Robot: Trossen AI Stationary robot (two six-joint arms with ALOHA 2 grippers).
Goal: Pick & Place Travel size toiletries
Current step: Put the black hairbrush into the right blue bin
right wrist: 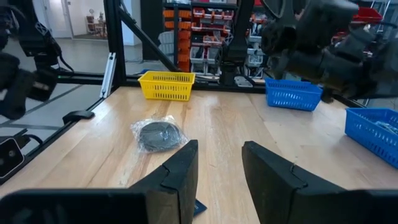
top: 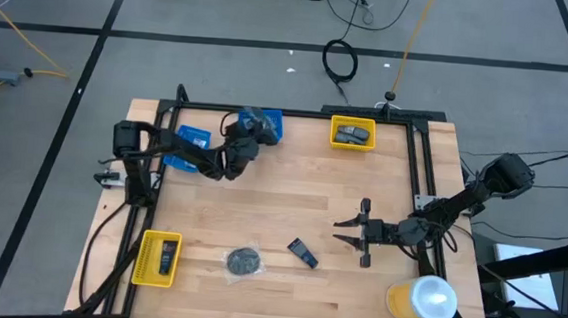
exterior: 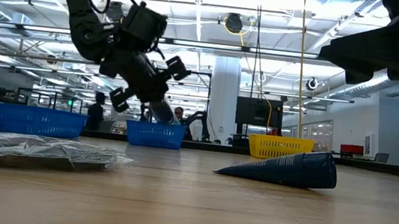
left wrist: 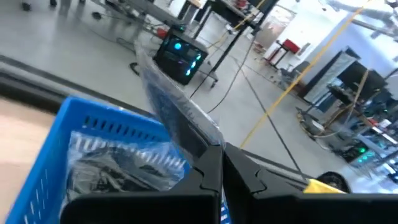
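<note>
Bench [top: 292, 190]: light wood, black frame. Landmark: blue bin [top: 264, 124] at the far edge.

Left gripper [top: 253, 127] hangs just over the blue bin, fingers [left wrist: 211, 165] clamped on a bagged toiletry [left wrist: 177, 118]; more bagged pieces lie inside. Step in hand, judged: the drop into this bin. Next move calls for releasing right here.

Right gripper [top: 363, 232] waits well toward the near right of the bin, fingers [right wrist: 177, 171] apart, empty.

Still loose on the bench, well nearer than the bin: round dark pad [top: 245, 262] in wrap, dark oblong piece [top: 304, 252].
</note>
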